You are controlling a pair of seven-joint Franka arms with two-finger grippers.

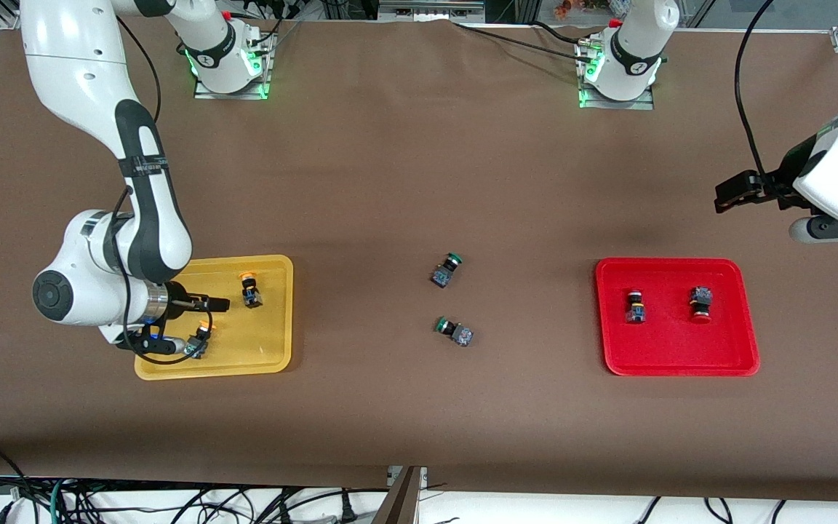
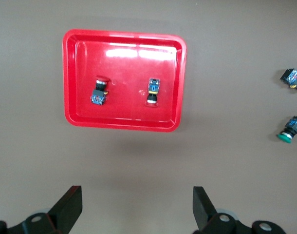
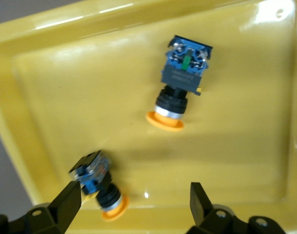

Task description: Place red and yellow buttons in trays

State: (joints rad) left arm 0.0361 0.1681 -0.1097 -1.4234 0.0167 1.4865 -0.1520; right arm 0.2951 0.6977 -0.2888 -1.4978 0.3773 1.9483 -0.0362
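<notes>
Right gripper [image 1: 204, 324] is raised above the yellow tray [image 1: 273, 360], at the corner toward the right arm's end of the counter [image 1: 390, 182]. Its jaws are spread; in the right wrist view one finger appears just beside a yellow button [image 3: 97, 183] lying on its side on the tray floor, not pinched. Judgement: this button has been set down and the spread jaws are clear of it. A second yellow button [image 1: 249, 289] lies farther from the front camera in the same tray, apart from the first.

Left gripper [image 1: 739, 195] hangs over bare counter near the left arm's end, jaws spread and empty; this arm waits. The red tray [image 1: 681, 367] holds two red buttons [image 1: 635, 306], side by side and apart, both tipped over.

Two green-capped buttons [image 1: 447, 269] lie on the counter between the trays; they belong to neither tray. Judgement: all four task buttons appear sorted by colour.
</notes>
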